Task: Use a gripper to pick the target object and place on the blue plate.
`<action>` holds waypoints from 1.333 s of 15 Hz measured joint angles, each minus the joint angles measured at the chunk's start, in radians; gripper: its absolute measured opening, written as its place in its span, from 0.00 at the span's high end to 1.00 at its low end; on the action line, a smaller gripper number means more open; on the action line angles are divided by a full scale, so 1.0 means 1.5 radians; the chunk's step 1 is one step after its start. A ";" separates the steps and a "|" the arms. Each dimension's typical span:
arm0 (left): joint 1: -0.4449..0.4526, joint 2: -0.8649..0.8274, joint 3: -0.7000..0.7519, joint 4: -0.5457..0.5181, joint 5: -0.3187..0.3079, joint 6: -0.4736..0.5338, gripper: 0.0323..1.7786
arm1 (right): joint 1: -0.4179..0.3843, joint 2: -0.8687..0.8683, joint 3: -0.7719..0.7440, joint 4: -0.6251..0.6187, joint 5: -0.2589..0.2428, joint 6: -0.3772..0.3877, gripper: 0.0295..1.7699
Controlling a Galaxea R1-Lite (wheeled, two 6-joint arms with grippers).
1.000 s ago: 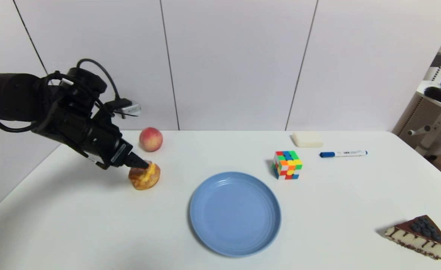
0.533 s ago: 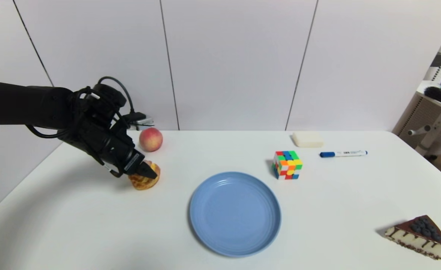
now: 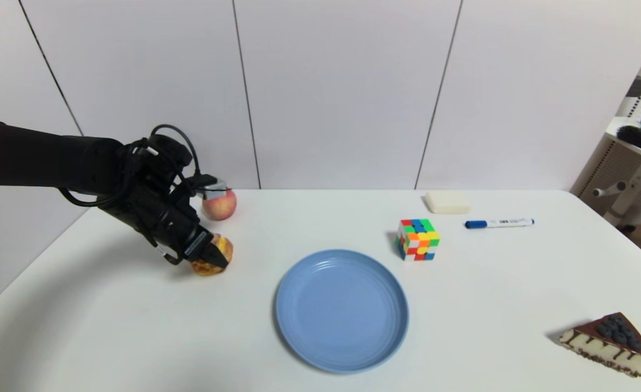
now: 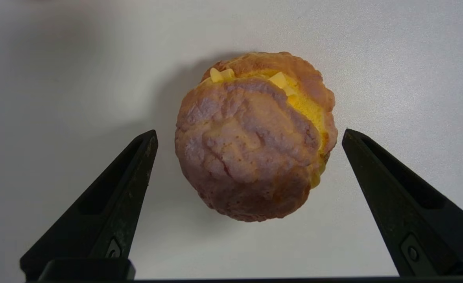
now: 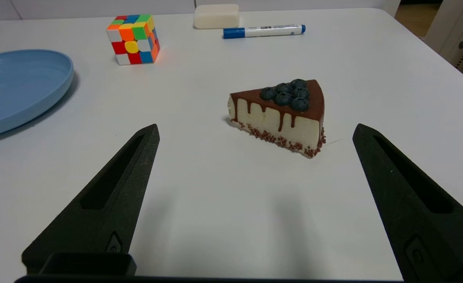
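Pale wall panels [image 3: 342, 92] with thin dark seams close off the far side, beyond the gripper. White tabletop [image 3: 489, 283] spreads beneath, continuing on the robot's right side of the gripper. Blue plate [image 3: 342, 310], broad and ridged at the rim, lies to the robot's right of the working gripper and nearer the robot; its bare middle leaves ample room for the item, probably why it serves as the destination. Left gripper [image 3: 219, 262] is low over the left part of the layout, jaws spread wide, gripping nothing. Right gripper [image 5: 257, 127] idles over the robot's right side, also wide and unladen, chocolate cake slice [image 5: 278, 118] ahead of it, well apart from the left gripper. Cream puff [image 4: 255, 137], the item to be moved, sits on the tabletop between the left gripper's fingers [image 4: 137, 169]; one side shows a visible gap, the other looks very near, contact hard to tell. Jaws presumably straddle it so that closing will pinch the rounded sides rather than crush the crackled top. Peach [image 3: 220, 206] rests just beyond the left gripper, partly behind its camera box. Puzzle cube [image 3: 418, 239], eraser-like white block [image 3: 447, 202] and blue-capped marker [image 3: 500, 223] lie farther toward the robot's right, likely distractors. Next: centre, close, lift clear.
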 joint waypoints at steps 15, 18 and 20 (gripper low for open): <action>-0.020 0.013 0.003 0.002 0.000 -0.004 0.54 | 0.000 0.000 0.000 -0.001 0.000 0.000 0.04; -0.025 -0.012 0.003 0.003 -0.001 -0.001 0.55 | 0.000 0.000 0.000 -0.001 0.000 0.000 0.04; -0.040 -0.052 0.006 0.015 -0.001 0.001 0.55 | 0.000 0.000 0.000 -0.001 0.000 0.000 0.04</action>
